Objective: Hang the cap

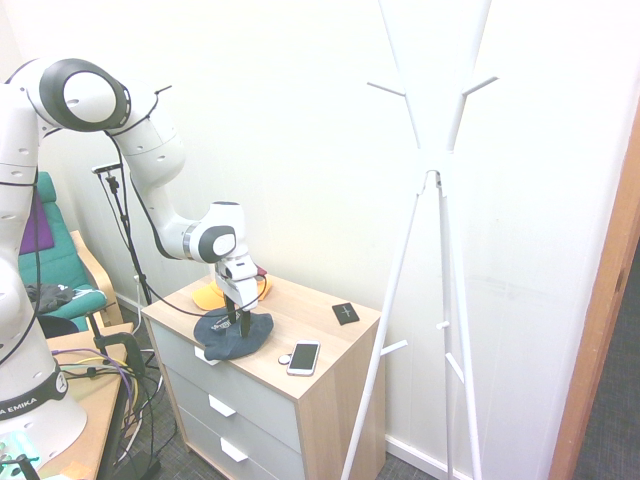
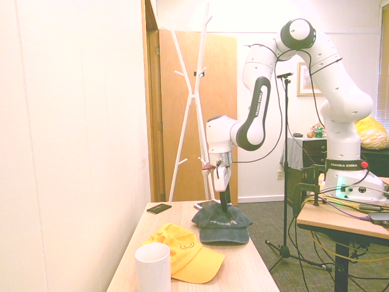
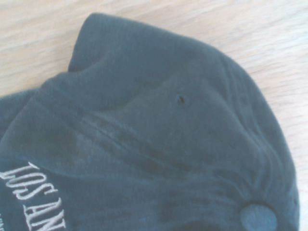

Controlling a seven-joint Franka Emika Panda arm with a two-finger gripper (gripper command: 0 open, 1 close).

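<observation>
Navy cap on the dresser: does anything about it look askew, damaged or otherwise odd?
Nothing looks damaged. The navy cap lies crown up on the dresser top, its crown creased and dented in the wrist view, with the gripper down on it. It overhangs the front edge slightly.

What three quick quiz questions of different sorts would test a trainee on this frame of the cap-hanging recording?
1. True or false: the navy cap already hangs on the white coat stand.
2. Multiple choice: what lies nearest the phone on the dresser top? A) the small round disc B) the orange-yellow cap C) the white cup
3. Fill in: the gripper is right above the ___ cap.

Key: 1. False; it lies on the dresser. 2. A. 3. navy.
</observation>
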